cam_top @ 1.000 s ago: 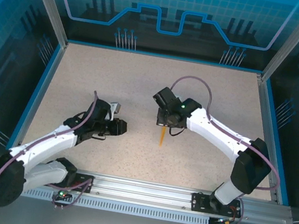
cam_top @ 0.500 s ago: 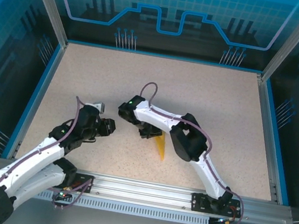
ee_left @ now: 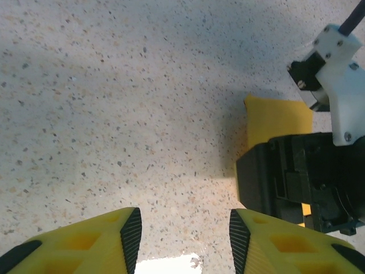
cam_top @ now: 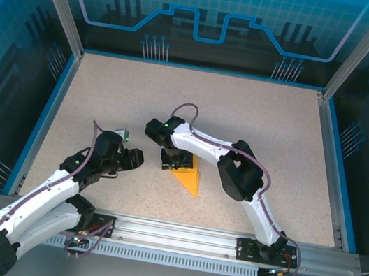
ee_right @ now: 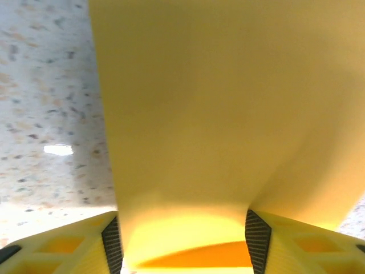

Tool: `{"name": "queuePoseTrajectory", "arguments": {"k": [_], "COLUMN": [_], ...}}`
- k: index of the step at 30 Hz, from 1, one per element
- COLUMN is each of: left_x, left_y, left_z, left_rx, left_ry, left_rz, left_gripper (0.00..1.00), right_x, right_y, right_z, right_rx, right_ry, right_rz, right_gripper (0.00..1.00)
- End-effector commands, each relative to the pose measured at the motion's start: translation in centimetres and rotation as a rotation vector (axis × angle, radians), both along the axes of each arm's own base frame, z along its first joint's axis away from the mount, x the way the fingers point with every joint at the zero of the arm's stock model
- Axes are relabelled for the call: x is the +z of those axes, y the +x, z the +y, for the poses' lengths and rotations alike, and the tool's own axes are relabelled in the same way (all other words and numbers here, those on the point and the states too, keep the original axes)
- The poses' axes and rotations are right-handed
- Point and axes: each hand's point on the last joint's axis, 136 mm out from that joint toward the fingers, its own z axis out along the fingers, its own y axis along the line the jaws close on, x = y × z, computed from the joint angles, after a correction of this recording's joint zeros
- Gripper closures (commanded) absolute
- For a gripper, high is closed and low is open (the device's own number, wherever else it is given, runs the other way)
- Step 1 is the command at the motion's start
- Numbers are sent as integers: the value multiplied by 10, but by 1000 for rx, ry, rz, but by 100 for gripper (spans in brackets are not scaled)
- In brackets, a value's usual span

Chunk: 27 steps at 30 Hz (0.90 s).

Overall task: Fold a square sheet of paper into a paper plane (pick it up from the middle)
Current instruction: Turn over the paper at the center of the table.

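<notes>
The sheet of paper (cam_top: 190, 178), folded into a pointed orange-yellow triangle, lies on the speckled table just right of centre, tip toward the near edge. My right gripper (cam_top: 172, 161) sits low over its wide end. In the right wrist view the paper (ee_right: 194, 103) spreads across the whole gap of the right gripper (ee_right: 182, 242), whose jaws stand wide apart and open. My left gripper (cam_top: 137, 158) is a short way left of the paper; in its wrist view the left gripper (ee_left: 185, 240) is open over bare table, with the paper (ee_left: 279, 123) ahead to the right.
The right arm's black wrist body (ee_left: 296, 182) covers part of the paper in the left wrist view. Blue-edged walls (cam_top: 56, 102) bound the table on three sides, and the aluminium rail (cam_top: 176, 232) with both arm bases runs along the near edge.
The right arm swung left and down with the paper, then its jaws opened; the paper went from a thin edge-on strip to a wide flat triangle. The left gripper opened wider.
</notes>
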Motion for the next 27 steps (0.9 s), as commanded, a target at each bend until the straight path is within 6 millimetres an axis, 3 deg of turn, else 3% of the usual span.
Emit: {"name": "queuePoseTrajectory", "arguments": {"k": [1, 19, 22, 27], "left_x": [6, 11, 9, 7], "left_y": [-5, -4, -3, -1], "left_z": [-6, -15, -16, -22], "left_rx": [-28, -59, -61, -83], "left_ry": [-41, -64, -64, -82], "left_rz": [26, 58, 57, 71], "left_gripper": [51, 49, 49, 48], "right_x": [10, 46, 52, 63], "right_y": [-5, 6, 5, 6], "right_z": [5, 11, 17, 22], "right_rx": [-40, 4, 24, 43], "right_ry": [60, 175, 234, 389], "right_rz": [19, -22, -45, -102], "right_gripper": [36, 32, 23, 19]}}
